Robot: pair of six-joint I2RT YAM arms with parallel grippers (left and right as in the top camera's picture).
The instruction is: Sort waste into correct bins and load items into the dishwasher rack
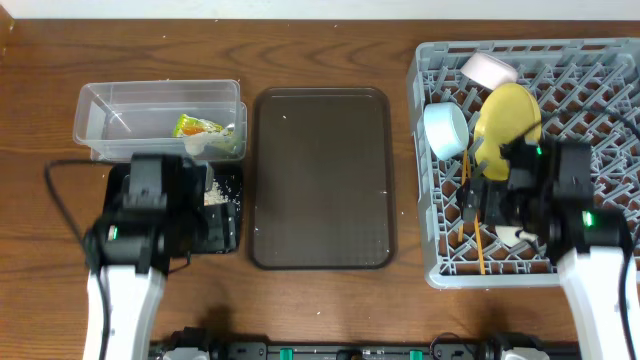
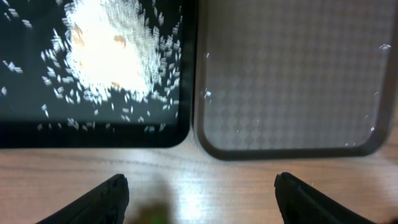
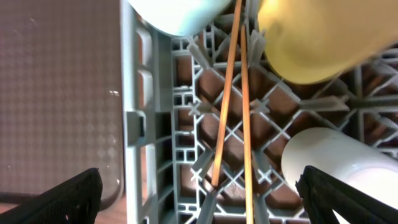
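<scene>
The grey dishwasher rack (image 1: 590,80) at the right holds the yellow plate (image 1: 508,115), the light-blue bowl (image 1: 446,130), the white bowl (image 1: 489,69), the small white cup (image 1: 513,236) and the chopsticks (image 1: 478,240). In the right wrist view the chopsticks (image 3: 229,93) lie on the lattice between the bowl (image 3: 180,14), plate (image 3: 317,37) and cup (image 3: 336,158). My right gripper (image 3: 199,193) is open above them. The black tray (image 1: 225,215) holds rice (image 2: 109,50). The clear tub (image 1: 110,110) holds the wrapper (image 1: 198,127). My left gripper (image 2: 199,196) is open and empty over bare table.
The brown serving tray (image 1: 320,180) lies between the bins and the rack, with a few stray grains on it; it also shows in the left wrist view (image 2: 292,74). Loose rice grains scatter across the black tray (image 2: 25,134).
</scene>
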